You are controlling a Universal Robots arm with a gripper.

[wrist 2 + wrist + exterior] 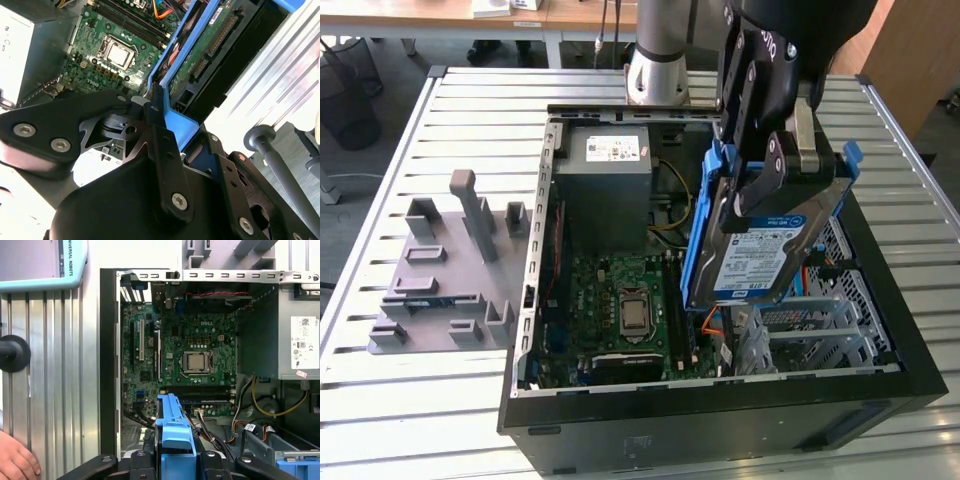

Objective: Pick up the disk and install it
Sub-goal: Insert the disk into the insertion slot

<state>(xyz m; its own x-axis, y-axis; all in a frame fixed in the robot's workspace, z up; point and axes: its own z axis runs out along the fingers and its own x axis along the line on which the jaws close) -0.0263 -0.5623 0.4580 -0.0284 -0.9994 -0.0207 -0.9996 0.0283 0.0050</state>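
Note:
The disk (760,250), silver with a blue-and-white label and a thin blue frame, hangs tilted on its edge above the open computer case (720,385). It is over the metal drive cage (825,320) on the exterior view's right. My gripper (785,165) is shut on its upper end. In the second wrist view the disk's green underside (210,45) and blue frame (177,122) run away from the black fingers (156,115). In the first wrist view the frame's blue end (172,430) stands up from the gripper (172,462), over the motherboard (195,360).
A grey power supply box (603,160) with a white sticker fills the case's far corner. A grey fixture plate (440,270) with upright holders lies on the slatted table at the exterior view's left. A person's hand (15,462) rests on the table beside the case.

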